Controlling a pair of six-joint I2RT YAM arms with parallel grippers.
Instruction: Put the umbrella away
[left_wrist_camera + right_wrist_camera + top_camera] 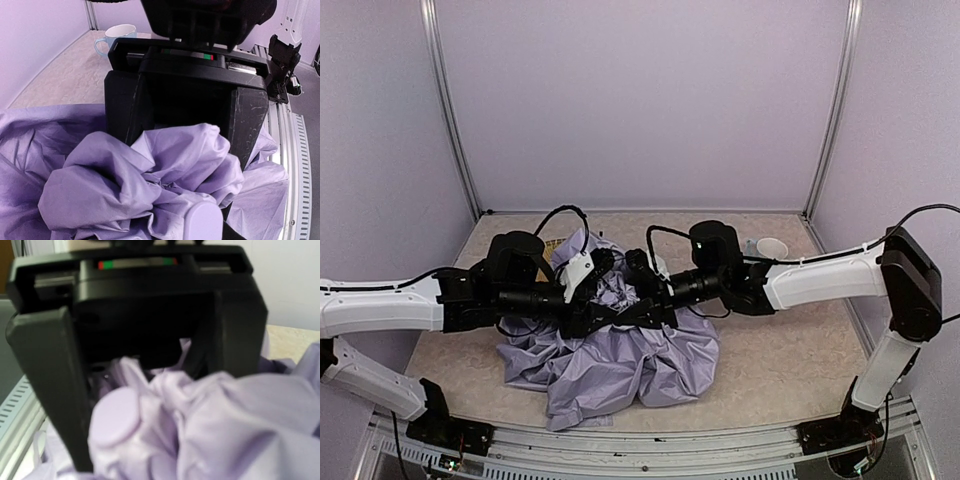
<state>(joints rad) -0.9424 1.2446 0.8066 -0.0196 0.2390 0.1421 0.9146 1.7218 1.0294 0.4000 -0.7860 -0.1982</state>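
The umbrella (620,365) lies collapsed as a crumpled heap of pale lavender fabric in the middle of the table. Both grippers meet over its far part. My left gripper (598,305) reaches in from the left. In the left wrist view its jaws (185,157) stand wide apart, with bunched fabric (125,185) between them and a rounded lavender knob (202,225) just past them. My right gripper (648,298) reaches in from the right. Its jaws (155,415) are also wide, with fabric (240,430) and a flat lavender disc (114,417) between them. The shaft is hidden.
A pale mug (772,247) stands at the back right and also shows in the left wrist view (117,35). A small yellowish item (552,245) lies behind the left wrist. Lavender walls and metal posts enclose the table. The front rail (300,150) runs along the near edge.
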